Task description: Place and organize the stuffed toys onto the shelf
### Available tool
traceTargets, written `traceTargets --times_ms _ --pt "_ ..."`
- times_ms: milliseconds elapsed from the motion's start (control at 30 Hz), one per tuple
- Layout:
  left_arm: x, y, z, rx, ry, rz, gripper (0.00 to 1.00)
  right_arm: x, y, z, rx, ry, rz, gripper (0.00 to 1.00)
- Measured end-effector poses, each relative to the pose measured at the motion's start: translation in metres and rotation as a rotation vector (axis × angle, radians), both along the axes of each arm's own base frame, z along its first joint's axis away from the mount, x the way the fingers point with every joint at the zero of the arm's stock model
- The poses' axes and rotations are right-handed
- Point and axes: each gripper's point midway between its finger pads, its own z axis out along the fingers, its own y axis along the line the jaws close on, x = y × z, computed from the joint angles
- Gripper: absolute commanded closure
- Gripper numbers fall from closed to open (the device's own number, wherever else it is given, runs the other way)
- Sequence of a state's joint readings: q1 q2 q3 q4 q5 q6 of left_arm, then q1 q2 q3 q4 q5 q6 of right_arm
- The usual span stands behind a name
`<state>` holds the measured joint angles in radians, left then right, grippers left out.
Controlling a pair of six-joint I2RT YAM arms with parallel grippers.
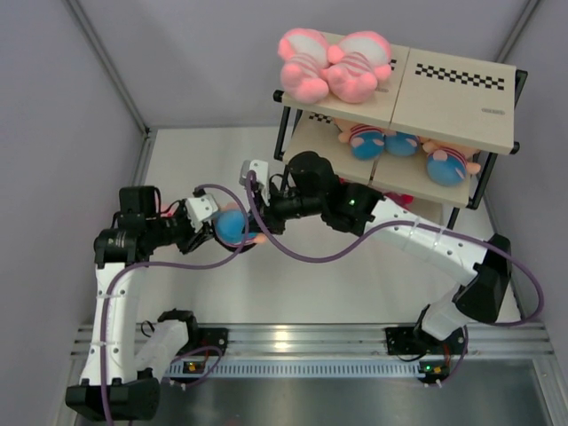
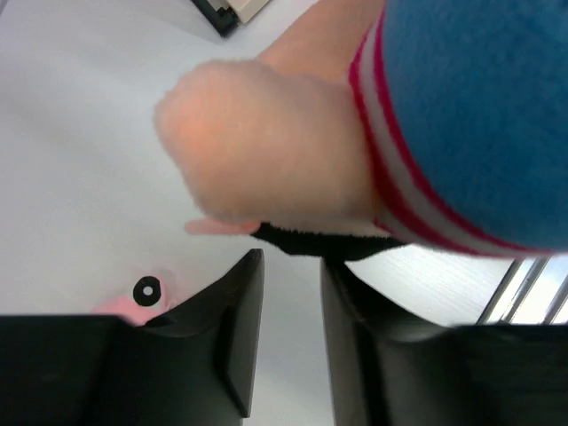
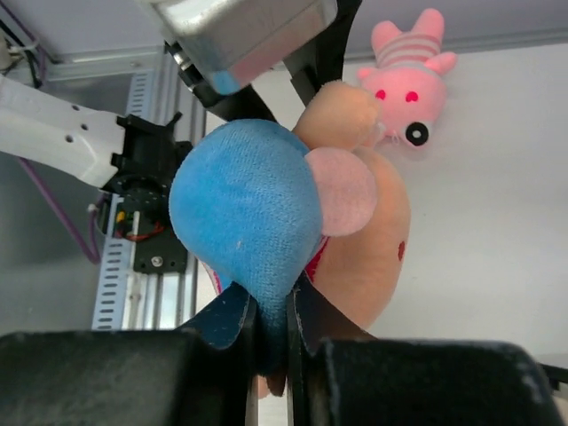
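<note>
Your right claw [image 3: 275, 312] is shut tight on the blue part of a tan-headed stuffed toy [image 3: 244, 204]. It holds the toy up above the tabletop [image 3: 506, 231], in front of the shelf [image 1: 453, 102]. Your left claw [image 2: 293, 266] is open a little, with its tips right at the toy. A pink toy [image 3: 404, 80] lies on the tabletop. Two pink toys [image 1: 333, 64] lie on the shelf's top board.

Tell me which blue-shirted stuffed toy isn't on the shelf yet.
The blue-shirted toy pinched in the right claw, away from the shelf; the other blue-shirted toys lie on the shelf's middle board.
</note>
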<state>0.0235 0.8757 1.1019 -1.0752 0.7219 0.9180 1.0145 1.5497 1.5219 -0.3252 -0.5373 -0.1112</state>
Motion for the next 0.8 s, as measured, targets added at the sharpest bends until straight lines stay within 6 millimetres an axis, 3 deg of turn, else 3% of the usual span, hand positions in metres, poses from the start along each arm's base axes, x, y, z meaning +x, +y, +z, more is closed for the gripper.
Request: traceTargets --times_ms 33,67,167,267,400,533,633,800 --pt "0.0 0.001 -0.001 0.001 0.007 0.01 0.52 0.001 0.0 0.0 -0.003 -0.004 -0.008 1.0" --pt "0.001 0.002 -0.001 0.001 0.014 0.023 0.34 0.006 -0.003 -0.003 -0.015 -0.029 -0.032 1.0" --pt "0.004 0.006 0.006 -0.003 0.027 0.079 0.19 0.014 -0.02 -0.008 -0.058 -0.124 -0.079 1.0" --pt "0.007 0.012 0.019 -0.006 0.022 0.148 0.17 0.019 -0.051 0.0 -0.102 -0.272 -0.119 1.0" --pt "0.009 0.02 0.022 -0.005 0.04 0.224 0.17 0.03 -0.094 0.051 -0.071 -0.514 -0.157 1.0" --pt "0.012 0.023 0.018 -0.004 0.068 0.263 0.17 0.065 -0.13 0.095 -0.1 -0.721 -0.228 1.0" --pt "0.014 0.025 0.014 0.0 0.086 0.277 0.17 0.091 -0.142 0.093 -0.191 -0.825 -0.25 1.0" --pt "0.016 0.025 0.011 0.001 0.106 0.282 0.17 0.122 -0.144 0.051 -0.355 -0.892 -0.202 1.0"
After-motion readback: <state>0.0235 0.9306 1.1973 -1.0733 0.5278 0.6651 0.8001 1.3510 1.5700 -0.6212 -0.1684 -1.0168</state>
